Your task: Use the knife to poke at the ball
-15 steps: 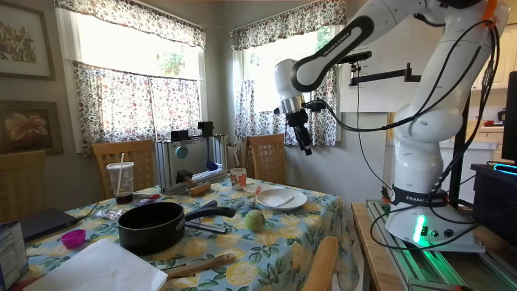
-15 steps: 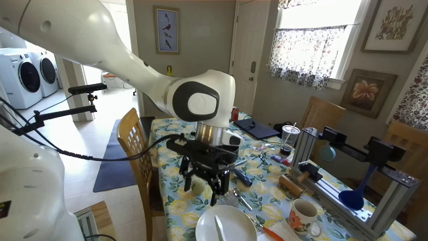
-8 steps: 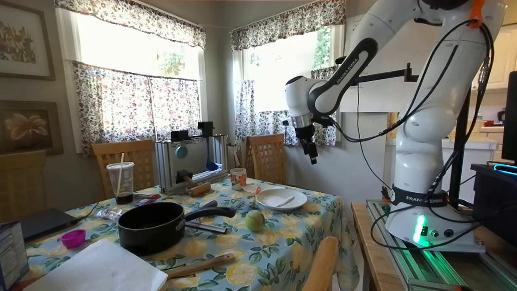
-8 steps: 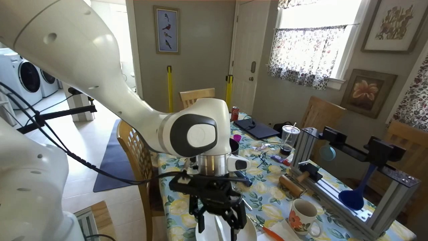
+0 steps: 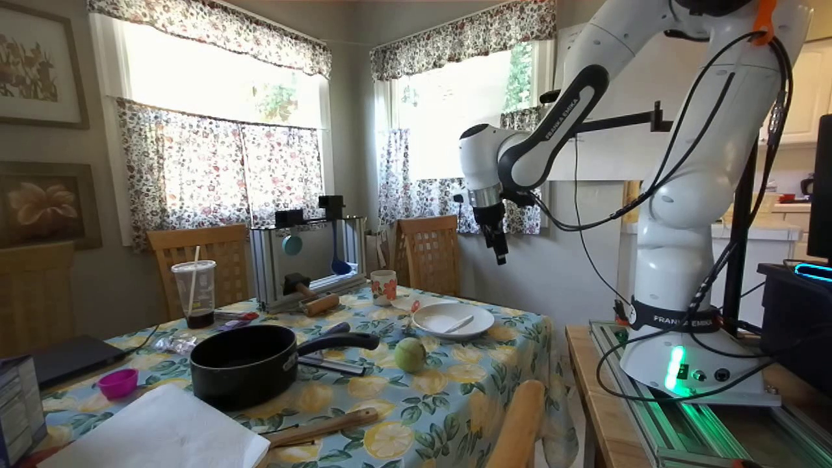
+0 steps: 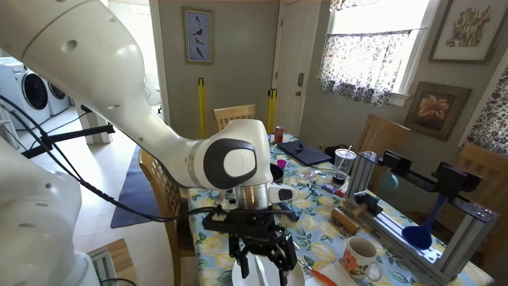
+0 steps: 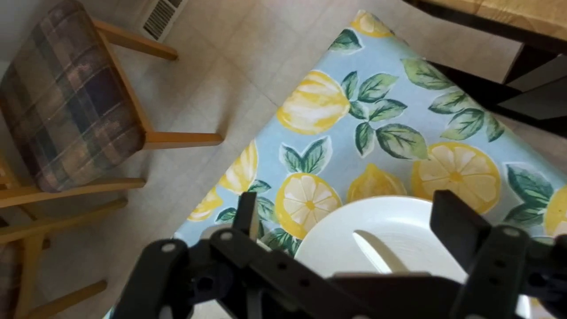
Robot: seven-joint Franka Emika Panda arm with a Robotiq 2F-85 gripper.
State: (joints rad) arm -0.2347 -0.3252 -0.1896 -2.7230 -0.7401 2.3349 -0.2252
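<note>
Hanging clear of the desk [image 5: 448, 416], the tool [image 7: 349, 215] stood wide open, jaws spread, holding nothing. Versus a second ago, the arm [image 5: 562, 123] sat lower and the tool had shifted slightly right in an exterior view, nearly all of that by half a second ago. The knife [image 7: 371, 251] hadn't moved, lying on the white plate [image 7: 412, 221]. The ball [image 5: 410, 355] hadn't either: just right of the handle of the black pan [image 5: 244, 370], left of and nearer than the plate. In an exterior view the tool had come nearer and now overlapped the plate; far chair [image 6: 234, 113] and pink cup [image 6: 281, 163] got uncovered. Hidden there: ball, visible a second ago, behind arm and tool; pan mostly covered. Cut off: plate at the near edge, one fingertip [image 6: 283, 277] running into it too. Wrist view: tool blocked the knife's near end; pale round thing [image 7: 215, 230] behind a finger too covered to name.
</note>
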